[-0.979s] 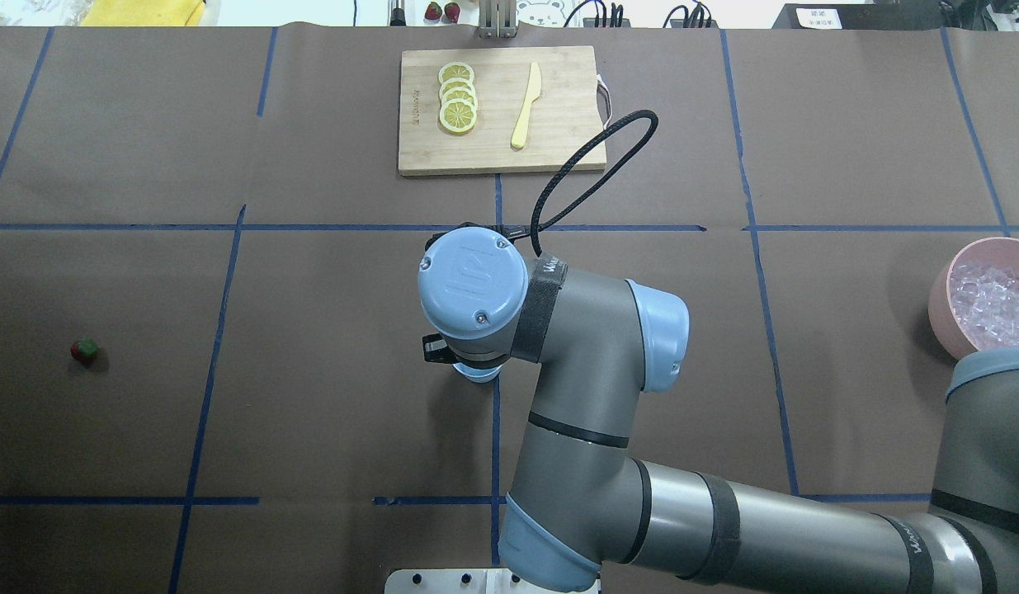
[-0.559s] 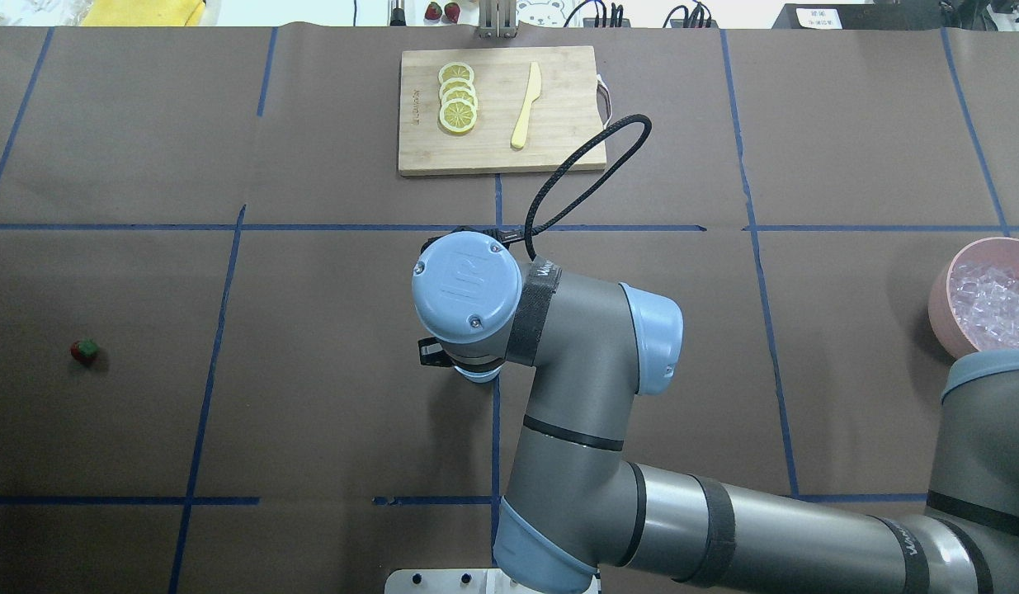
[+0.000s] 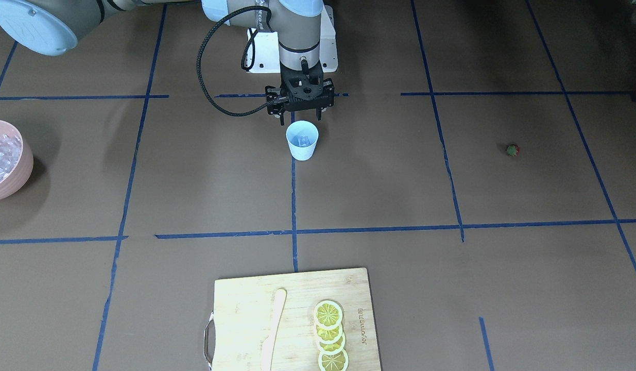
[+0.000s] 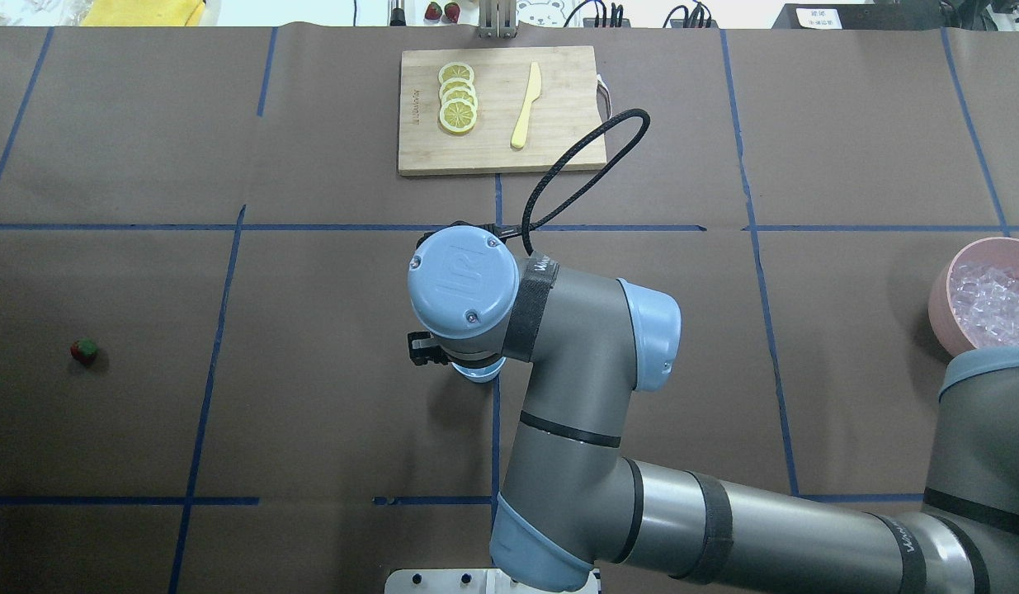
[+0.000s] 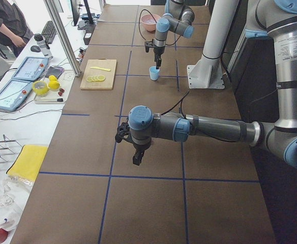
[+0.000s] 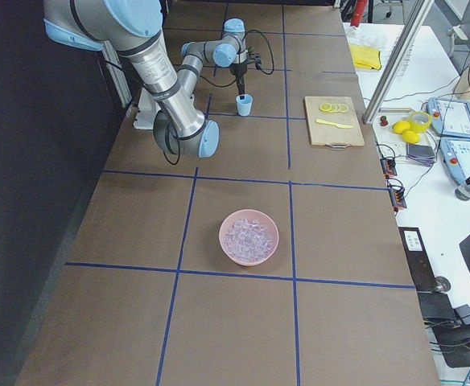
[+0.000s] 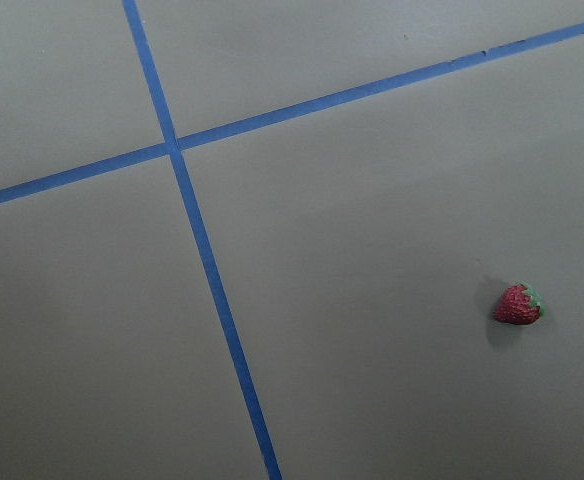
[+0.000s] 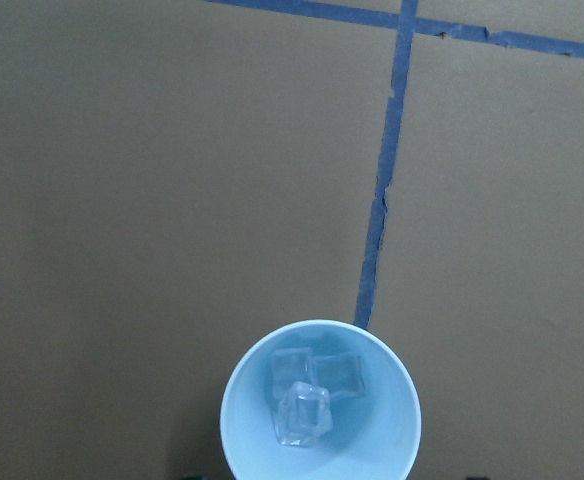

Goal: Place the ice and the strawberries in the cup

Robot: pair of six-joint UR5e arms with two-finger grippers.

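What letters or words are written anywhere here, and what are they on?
"UR": raised on the blue joint cap of the right arm.
Burned mark on the cutting board: too small to read.
White lettering on the black arm strap: too blurred to read.
White sign beyond the table's far edge: too blurred to read.

Table [image 4: 311,289] was covered in brown paper, gridded with blue tape lines [image 4: 212,355] | pale-blue cup [image 3: 302,140] stood upright mid-table at a tape line | strawberry [image 3: 512,150] lay alone, well apart toward robot's left | pink bowl [image 3: 14,188] sat near table's right end | wooden cutting board [image 4: 559,148] lay flat on operators' side
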